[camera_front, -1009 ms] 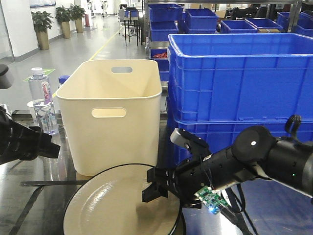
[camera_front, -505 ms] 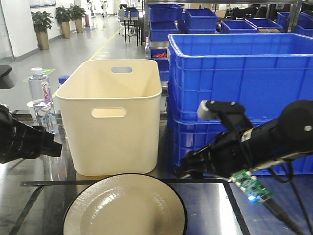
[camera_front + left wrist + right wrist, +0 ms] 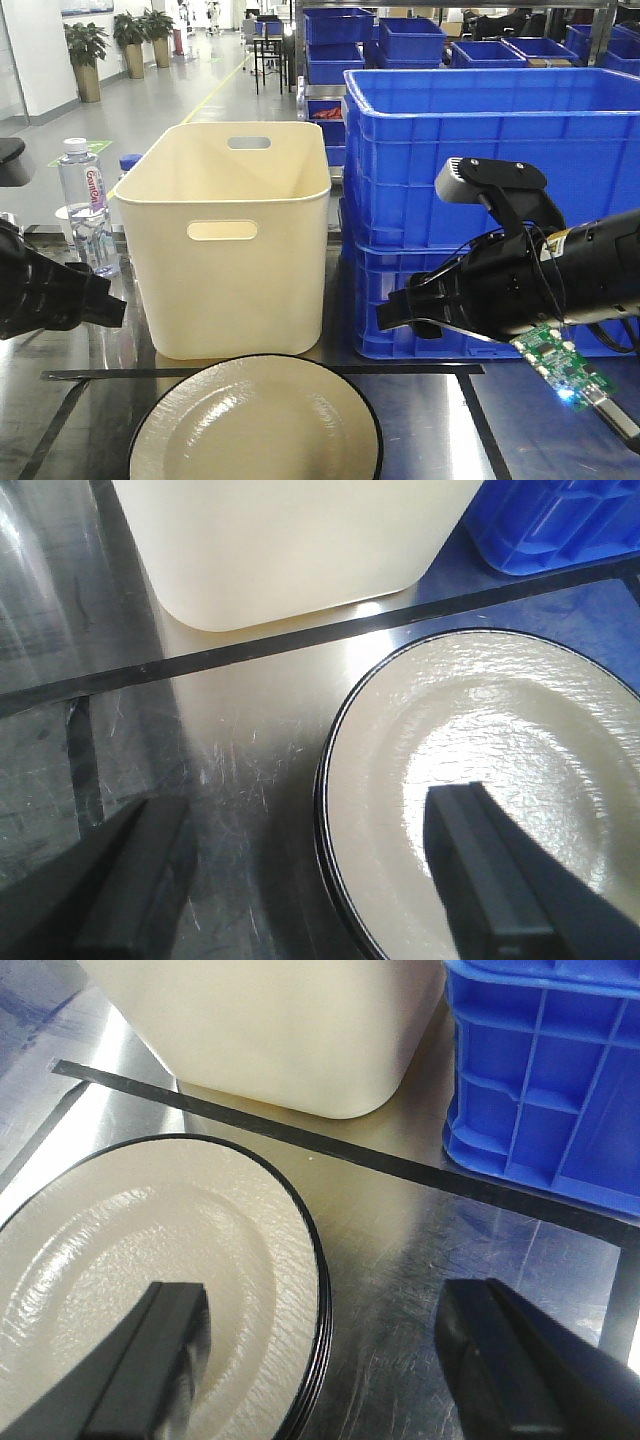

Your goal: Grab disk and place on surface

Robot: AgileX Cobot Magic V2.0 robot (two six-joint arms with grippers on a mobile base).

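While the disk (image 3: 256, 420) is lying flat on the surface (image 3: 420, 1260) | both grippers, left (image 3: 300, 880) and right (image 3: 330, 1360), are hanging spread, empty | step: placing looks complete | next: nothing.

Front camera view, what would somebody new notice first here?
Probably the big cream plate with its black rim, lying on the glossy taped surface at the bottom. Behind it stands a cream tub, with stacked blue crates to its right. The black right arm hangs in front of the crates.
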